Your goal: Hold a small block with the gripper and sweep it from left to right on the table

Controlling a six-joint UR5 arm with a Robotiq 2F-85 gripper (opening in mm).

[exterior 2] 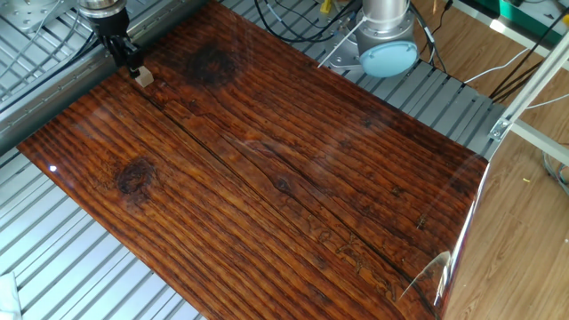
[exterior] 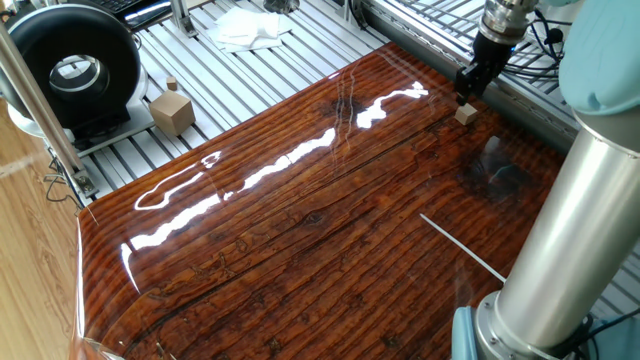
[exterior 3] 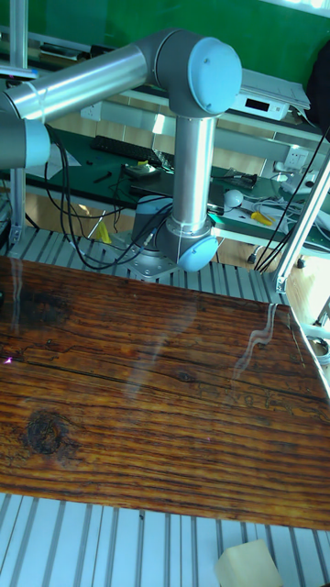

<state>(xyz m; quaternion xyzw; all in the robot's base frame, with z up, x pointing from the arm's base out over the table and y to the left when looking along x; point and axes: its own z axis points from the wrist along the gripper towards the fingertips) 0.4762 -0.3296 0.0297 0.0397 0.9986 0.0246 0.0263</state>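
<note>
counter (exterior: 300,230): glossy reddish-brown board, on slatted aluminium frame (exterior: 250,70) | larger plain tan cube (exterior: 171,110) on the frame, a small cube by it, well apart | my gripper (exterior: 466,98) just above small block (exterior: 465,115) near counter's far edge; whether jaws pinch it, cannot tell

Three wooden cubes are sitting out: one small block (exterior: 465,115) on the table (exterior: 300,230), one larger and one small cube (exterior: 172,111) on the aluminium frame (exterior: 240,75). One gripper (exterior: 470,95), one black round fan-like unit (exterior: 75,65), one white cloth (exterior: 248,27).
</note>
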